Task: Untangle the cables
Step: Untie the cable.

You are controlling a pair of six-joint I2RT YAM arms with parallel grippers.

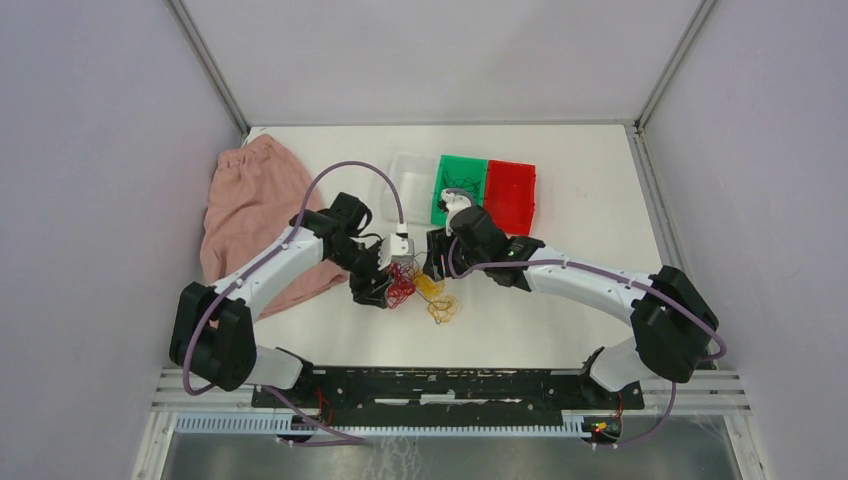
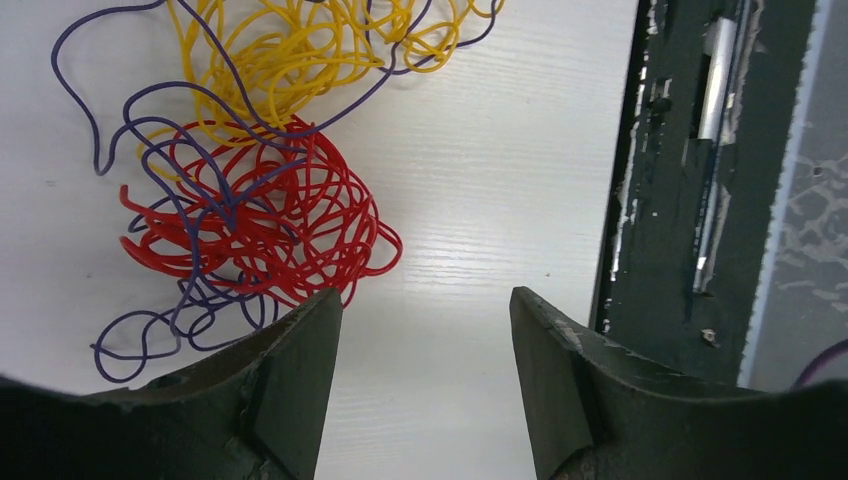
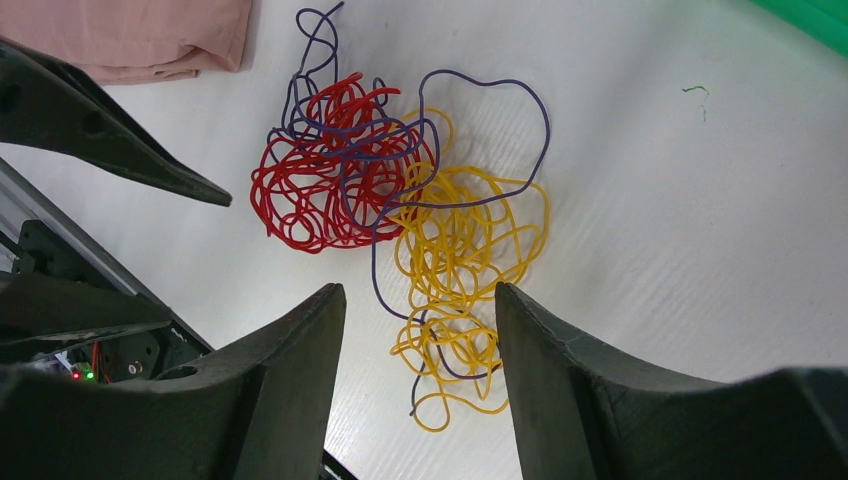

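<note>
The cables (image 1: 420, 290) lie in one tangle on the white table between my two grippers. In the left wrist view a red clump (image 2: 260, 220) sits under a yellow clump (image 2: 300, 50), and a thin purple wire (image 2: 150, 130) threads through both. My left gripper (image 2: 425, 310) is open over bare table just beside the red clump, holding nothing. In the right wrist view the red clump (image 3: 325, 190) lies left of the yellow clump (image 3: 465, 250). My right gripper (image 3: 420, 300) hangs open above the yellow loops, which rest flat on the table.
A pink cloth (image 1: 250, 215) lies at the left. A clear tray (image 1: 412, 180), a green bin (image 1: 460, 185) and a red bin (image 1: 510, 195) stand in a row behind the arms. A dark metal rail (image 1: 450, 385) runs along the near table edge.
</note>
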